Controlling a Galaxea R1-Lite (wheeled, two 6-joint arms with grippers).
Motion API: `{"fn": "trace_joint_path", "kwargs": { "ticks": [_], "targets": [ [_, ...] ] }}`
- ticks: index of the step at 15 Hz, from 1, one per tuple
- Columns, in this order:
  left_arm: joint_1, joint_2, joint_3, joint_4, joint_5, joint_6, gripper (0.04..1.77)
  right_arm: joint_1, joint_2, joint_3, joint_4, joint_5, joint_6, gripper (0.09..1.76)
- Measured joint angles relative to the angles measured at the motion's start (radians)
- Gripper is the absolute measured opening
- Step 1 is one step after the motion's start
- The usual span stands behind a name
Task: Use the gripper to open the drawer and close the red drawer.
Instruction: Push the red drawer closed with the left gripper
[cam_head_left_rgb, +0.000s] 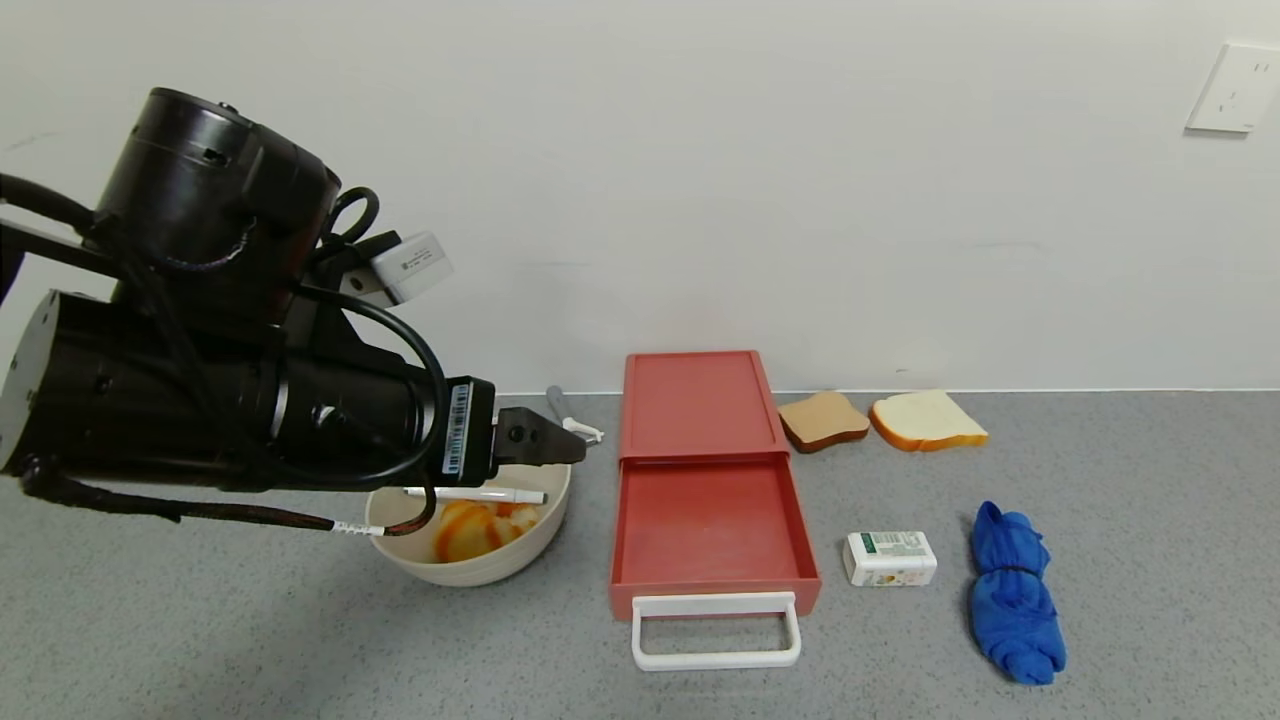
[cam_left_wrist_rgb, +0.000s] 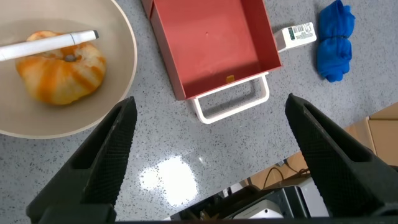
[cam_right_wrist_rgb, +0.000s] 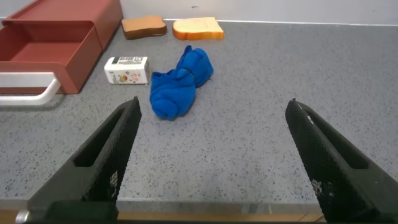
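Grey speckled surface (cam_head_left_rgb: 1100, 480) carries my red drawer (cam_head_left_rgb: 712, 535), pulled out of its case, white handle (cam_head_left_rgb: 716, 632) frontmost. My left end effector (cam_left_wrist_rgb: 208, 155) hovers with fingers spread wide, above and left of it, over a cream bowl (cam_head_left_rgb: 520, 560). My right end effector (cam_right_wrist_rgb: 211, 158) also gapes wide, near a blue cloth (cam_right_wrist_rgb: 180, 84).

The left arm (cam_head_left_rgb: 200, 390) is thick, black and cylindrical with a silver end cap. Black cables loop around it, one braided with a white tag. A barcode sticker (cam_head_left_rgb: 457, 428) sits near its dark metal fingers (cam_head_left_rgb: 545, 440).
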Motion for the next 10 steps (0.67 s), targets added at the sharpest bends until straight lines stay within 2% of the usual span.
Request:
{"fn": "trace_joint_path", "kwargs": {
  "ticks": [6,7,10],
  "targets": [
    [-0.003,0.008,-0.024,0.001,0.007,-0.016,1.72,0.0,0.0,0.0,0.0,0.0,0.0,1.71],
    [-0.012,0.014,-0.044,0.006,0.025,-0.035,1.72,0.0,0.0,0.0,0.0,0.0,0.0,1.71],
    [-0.064,0.057,-0.132,0.06,0.135,-0.104,1.72,0.0,0.0,0.0,0.0,0.0,0.0,1.71]
  ]
}}
